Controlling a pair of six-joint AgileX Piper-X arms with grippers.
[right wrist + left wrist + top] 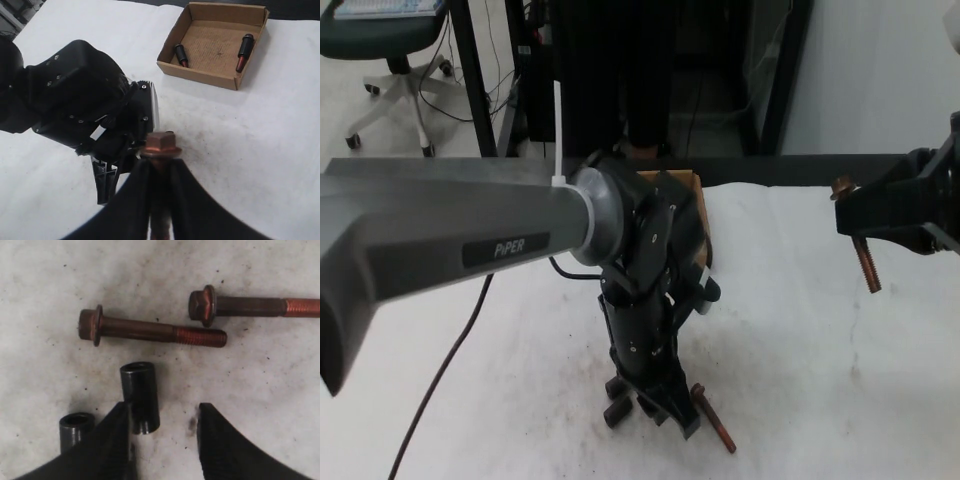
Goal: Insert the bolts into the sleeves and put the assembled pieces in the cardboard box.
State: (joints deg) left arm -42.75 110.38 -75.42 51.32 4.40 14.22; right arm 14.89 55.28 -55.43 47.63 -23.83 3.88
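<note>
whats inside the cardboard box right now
Two assembled pieces lie apart inside the cardboard box, one toward each side. The floor strip behind its near wall is covered.

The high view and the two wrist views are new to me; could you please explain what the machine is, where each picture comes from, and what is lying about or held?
These are two robot arms at a white-covered bench. The high view looks over both from behind; each wrist view rides on one arm's wrist. The left gripper hangs low, fingers open, over two loose bolts and three dark sleeves resting on the bench. The right gripper has its fingers shut on a third bolt, held up off the bench. Farther back stands the cardboard box, with two assembled pieces already inside.
</note>
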